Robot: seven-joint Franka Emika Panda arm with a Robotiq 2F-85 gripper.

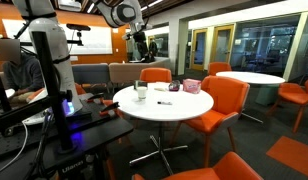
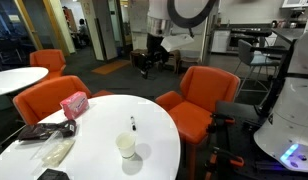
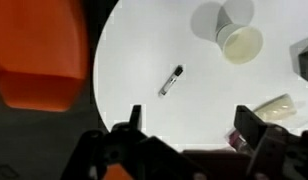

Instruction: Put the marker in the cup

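The marker (image 3: 171,80) is a short dark stick lying flat on the round white table (image 3: 144,40). It also shows in both exterior views (image 1: 164,102) (image 2: 133,124). The cup (image 3: 240,40) is pale and stands upright a short way from the marker, seen too in both exterior views (image 1: 141,92) (image 2: 126,146). My gripper (image 3: 187,128) is open and empty. It hangs well above the table, with the marker showing beyond and between its two fingers. In both exterior views (image 1: 144,42) (image 2: 154,52) the gripper is high above the table's far side.
A pink box (image 2: 73,103) (image 1: 191,86) stands on the table. A pale bag (image 3: 277,108) and a low dark object (image 2: 34,131) lie near the table's edge. Orange chairs (image 2: 194,100) (image 3: 34,60) ring the table.
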